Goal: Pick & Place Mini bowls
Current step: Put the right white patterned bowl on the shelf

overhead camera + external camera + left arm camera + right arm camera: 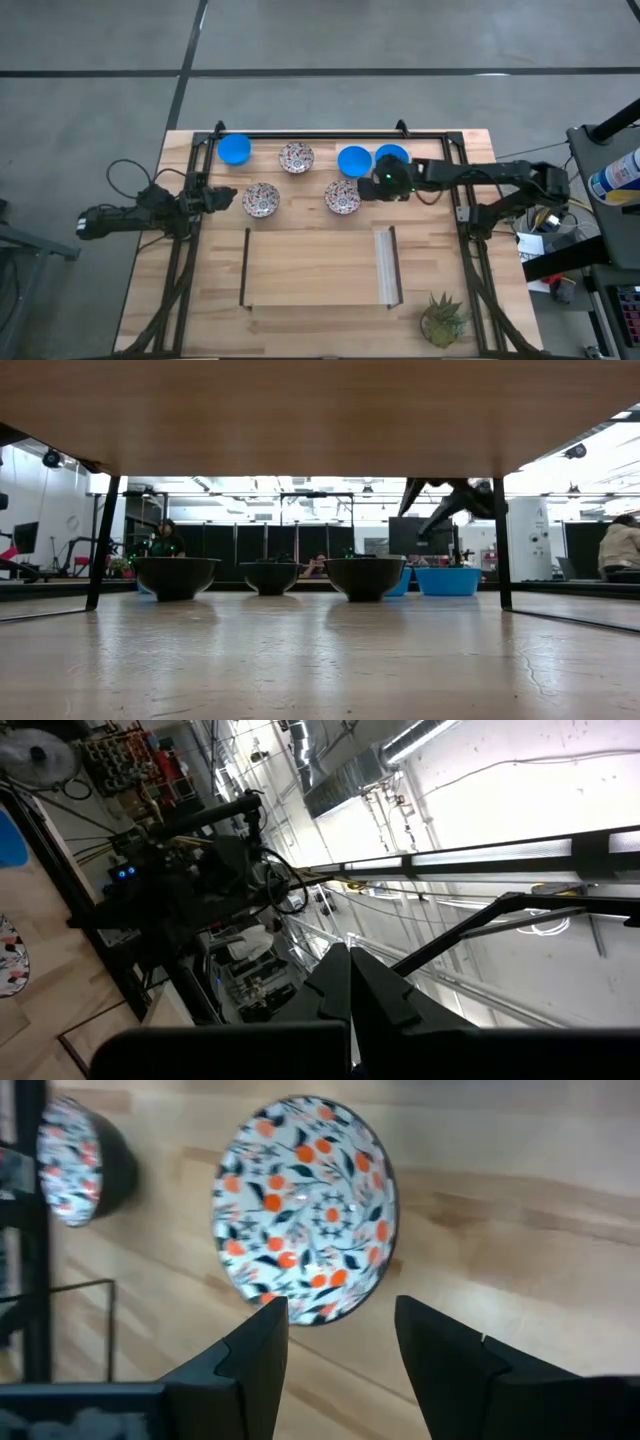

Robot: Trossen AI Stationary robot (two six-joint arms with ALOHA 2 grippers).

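Six mini bowls stand on their bases on the far half of the wooden table. Three are blue [234, 149], [354, 161], [391, 157]. Three are floral [296, 157], [261, 199], [342, 196]. My right gripper [376, 186] is open and hovers beside the right-hand floral bowl [305, 1205], which shows just ahead of its fingers [335, 1325]. In the low view the right arm [450, 495] is well above the bowls. My left gripper [224, 197] is shut [350, 970] and waits left of the floral bowl near the table's left side.
A black frame [330, 134] rims the table. A dark strip [246, 268] and a grey strip [387, 265] border a bare patch of wood near the middle. A small green plant [443, 318] stands at the near right corner. People sit in the room beyond [165, 538].
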